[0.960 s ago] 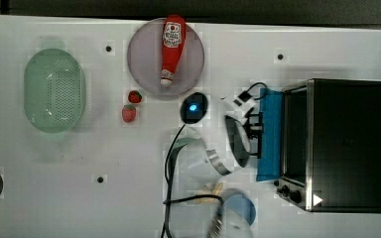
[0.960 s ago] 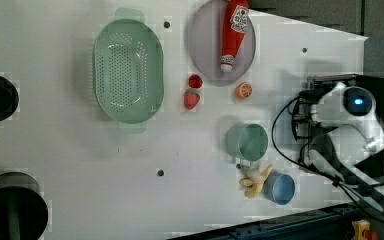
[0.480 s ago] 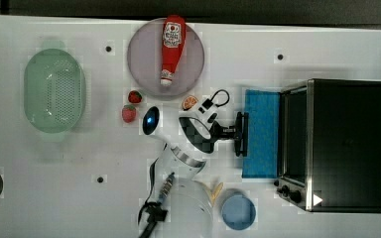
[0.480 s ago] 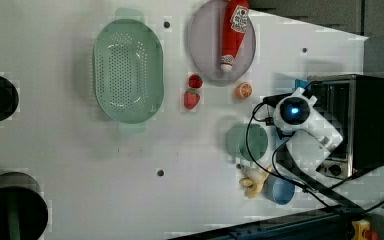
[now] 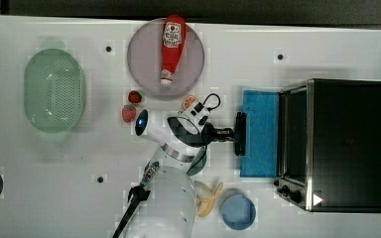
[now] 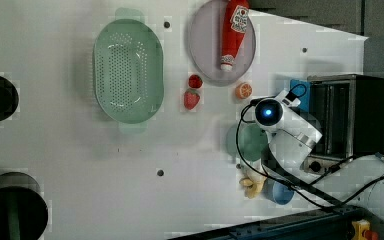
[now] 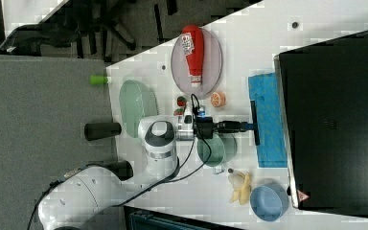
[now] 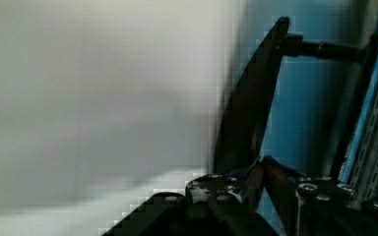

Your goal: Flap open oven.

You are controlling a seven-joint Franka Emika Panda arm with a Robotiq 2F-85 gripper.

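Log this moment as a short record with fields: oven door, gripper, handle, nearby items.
oven door: oven door folded down flat, blue glass facing up
gripper: gripper at the door's outer edge
handle: black bar handle, gripper shut on it
nearby items: ketchup bottle on plate; blue bowl; green colander

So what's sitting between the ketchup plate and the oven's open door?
An orange slice lies on the table there, near the plate's rim, as the top view shows; the rest of the stretch toward the oven's door is bare.
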